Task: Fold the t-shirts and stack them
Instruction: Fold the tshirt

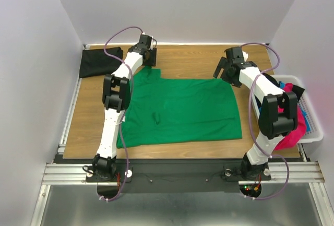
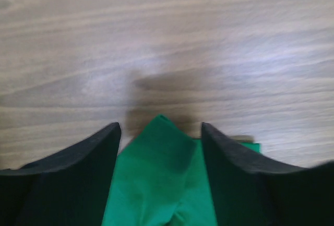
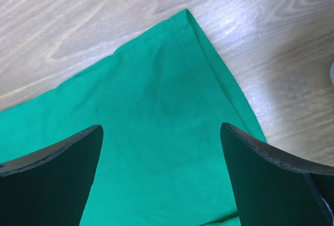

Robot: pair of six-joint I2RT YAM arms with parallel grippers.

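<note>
A bright green t-shirt [image 1: 182,108] lies spread flat in the middle of the wooden table. My left gripper [image 1: 150,54] is at its far left corner. In the left wrist view [image 2: 160,132] it is open at a bunched peak of the green cloth [image 2: 156,174], with the jaws partly apart around it. My right gripper [image 1: 222,72] hovers open and empty over the far right corner. In the right wrist view [image 3: 162,129] the green cloth [image 3: 156,95] lies flat below the wide jaws. A folded black t-shirt [image 1: 99,61] lies at the back left.
A white plastic basket [image 1: 313,137] stands at the right table edge and holds magenta [image 1: 292,132], blue and black cloth. White walls close in the back and both sides. Bare wood shows around the green shirt.
</note>
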